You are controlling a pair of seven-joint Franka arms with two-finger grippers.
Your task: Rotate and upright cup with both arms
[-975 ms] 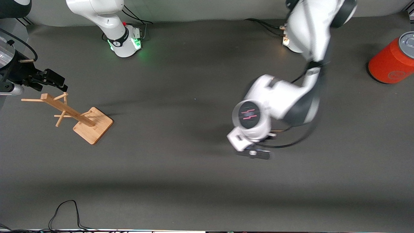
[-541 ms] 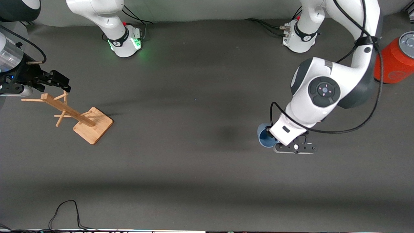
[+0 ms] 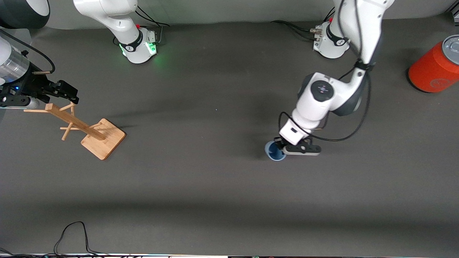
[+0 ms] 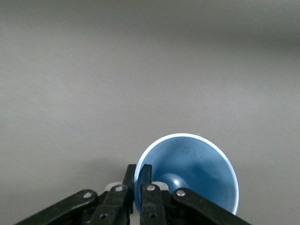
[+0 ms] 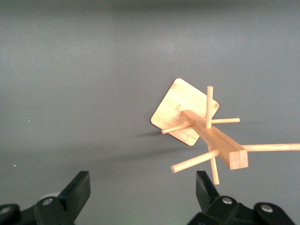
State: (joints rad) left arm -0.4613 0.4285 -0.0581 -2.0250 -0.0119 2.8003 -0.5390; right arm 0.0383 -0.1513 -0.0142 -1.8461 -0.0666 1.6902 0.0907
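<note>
Two white arms over one dark grey table point(image 3: 200, 186).

Left arm point(image 3: 353, 43): reaches down from its base to mid-table. Left gripper point(image 3: 281, 147) has its jaws pinched on the rim wall of the cup, one finger point(image 4: 145, 187) inside the mouth, the other outside.

Right arm point(image 3: 107, 14): waits at its own end of the table. Right gripper point(image 5: 143, 190) hangs above the wooden rack, jaws spread wide, nothing between them.

Red-orange can point(image 3: 435, 66): grey top, upright, at the left arm's end of the table, well apart from the cup.

Wooden rack point(image 3: 80, 127): square base, slanted post with pegs, near the right arm's end.

Cup point(image 3: 275, 151): small, blue, mouth upward, mid-table, nearer the front camera than the left arm's base.

Black cable point(image 3: 73, 234): at the table's near edge.
</note>
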